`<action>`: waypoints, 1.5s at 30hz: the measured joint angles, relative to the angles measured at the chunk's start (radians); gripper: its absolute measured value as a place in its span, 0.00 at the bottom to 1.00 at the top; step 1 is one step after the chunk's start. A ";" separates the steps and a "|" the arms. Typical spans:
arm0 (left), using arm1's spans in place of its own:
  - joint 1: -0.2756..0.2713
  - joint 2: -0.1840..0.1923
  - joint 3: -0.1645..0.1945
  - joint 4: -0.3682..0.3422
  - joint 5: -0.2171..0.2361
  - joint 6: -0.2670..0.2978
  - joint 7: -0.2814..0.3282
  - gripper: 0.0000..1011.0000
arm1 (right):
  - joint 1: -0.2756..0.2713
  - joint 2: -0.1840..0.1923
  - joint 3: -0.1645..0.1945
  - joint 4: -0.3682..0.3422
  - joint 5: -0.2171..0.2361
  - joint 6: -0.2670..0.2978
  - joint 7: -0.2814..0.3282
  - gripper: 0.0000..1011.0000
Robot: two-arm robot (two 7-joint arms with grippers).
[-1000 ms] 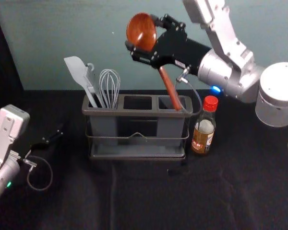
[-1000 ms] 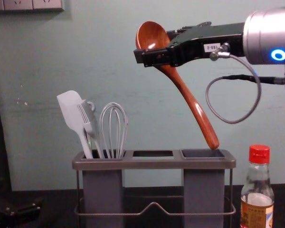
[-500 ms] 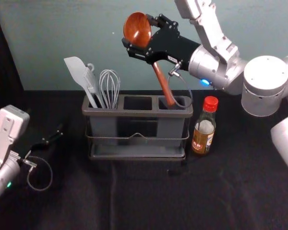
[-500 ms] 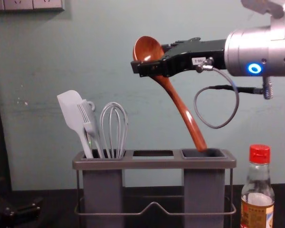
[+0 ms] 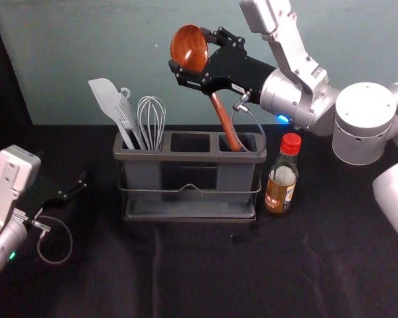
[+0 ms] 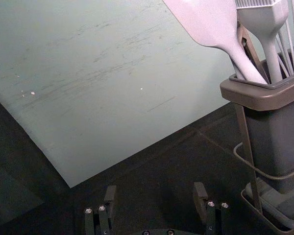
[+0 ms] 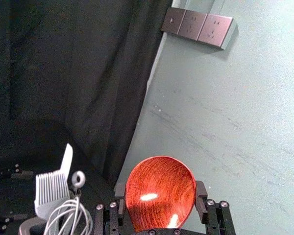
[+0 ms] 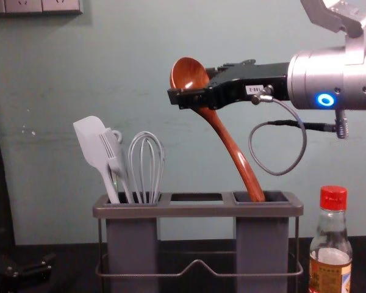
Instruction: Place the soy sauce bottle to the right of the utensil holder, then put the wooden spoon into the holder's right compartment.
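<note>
You have the wooden spoon [image 8: 233, 148] slanting bowl-up, its handle end at the mouth of the utensil holder's [image 8: 198, 210] right compartment. Your right hand [image 5: 188, 49] is closed around the bowl, above the holder. The soy sauce bottle [image 5: 280, 182] stands upright just right of the holder. Your left hand [image 5: 73, 189], parked off to the left, is spread and empty.

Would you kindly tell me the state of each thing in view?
Spoon: tilted, bowl up, handle end at right compartment's opening
Bottle: upright, capped
Holder: upright
Spatula: leaning in left compartment
Brush: bristles up, left compartment
Whisk: wires up, left compartment
Right gripper: closed on spoon
Left gripper: open, left of holder
</note>
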 joint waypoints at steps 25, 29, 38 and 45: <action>0.000 0.000 0.000 0.000 0.000 0.000 0.000 1.00 | -0.131 0.106 0.043 -0.173 0.049 0.021 0.003 0.83; 0.000 0.000 0.000 0.000 0.000 0.000 0.000 1.00 | -0.162 0.129 0.053 -0.212 0.057 0.022 0.001 0.83; 0.000 0.000 0.000 0.000 0.000 0.000 0.000 1.00 | -0.216 0.163 0.080 -0.262 0.073 0.020 -0.012 0.83; 0.000 0.000 0.000 0.000 0.000 0.000 0.000 1.00 | -0.255 0.181 0.104 -0.281 0.093 0.011 -0.019 0.83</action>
